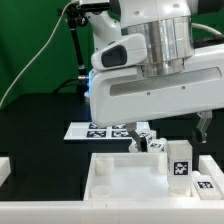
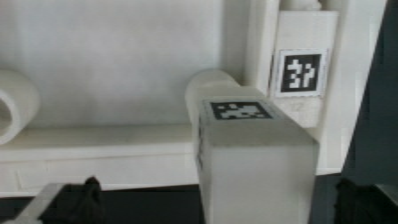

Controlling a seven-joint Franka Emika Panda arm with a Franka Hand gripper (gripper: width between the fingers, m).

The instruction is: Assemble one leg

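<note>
A white blocky leg (image 2: 258, 150) with a square tag on its side face lies between my gripper's (image 2: 217, 208) two dark fingertips (image 2: 71, 200). The jaws stand wide apart, with a gap on either side of the leg, so the gripper is open around it. In the exterior view the gripper (image 1: 168, 135) hangs low over the far edge of the white tabletop (image 1: 115, 185), and this leg (image 1: 152, 142) shows there in plain view. A second tagged part lies flat beside the tabletop; it also shows in the wrist view (image 2: 299, 72).
The marker board (image 1: 100, 130) lies on the black table behind the tabletop. The tabletop's raised rim (image 2: 107, 150) runs beside the leg. A white part (image 1: 4, 168) sits at the exterior view's left edge, and a rounded white part (image 2: 15, 105) shows in the wrist view.
</note>
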